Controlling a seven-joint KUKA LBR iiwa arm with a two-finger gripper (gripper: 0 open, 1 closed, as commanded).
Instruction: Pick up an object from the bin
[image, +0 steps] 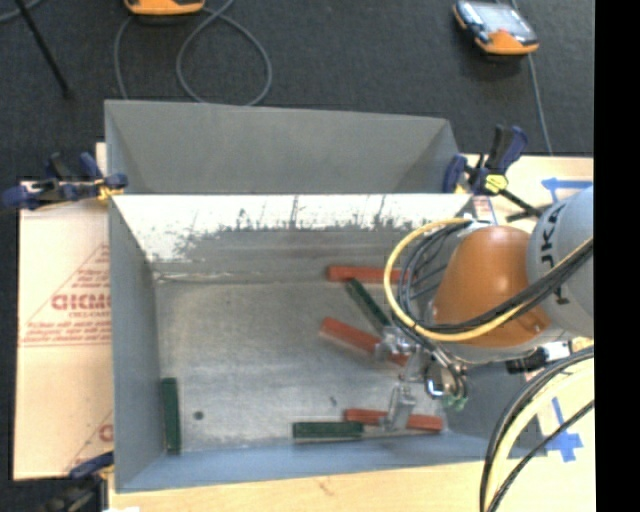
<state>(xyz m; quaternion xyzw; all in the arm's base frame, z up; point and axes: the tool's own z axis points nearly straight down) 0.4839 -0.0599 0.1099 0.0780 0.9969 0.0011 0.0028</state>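
Note:
My gripper (405, 392) reaches down in the bin's right front part, below the orange cover on the wrist. Its tip stands just above a red flat bar (372, 416) that lies along the front wall, and may touch it. A dark green bar (326, 431) lies end to end with that red bar on its left. Behind the gripper, a second red bar (347, 335) lies at a slant, its right end close to the gripper's body. A green bar (366, 303) runs diagonally from there toward the back.
Another red bar (360, 272) lies near the back wall, its right end hidden by the arm's cables. One green bar (171, 413) lies alone along the left wall at the front. The arm and its cables cover the bin's right side.

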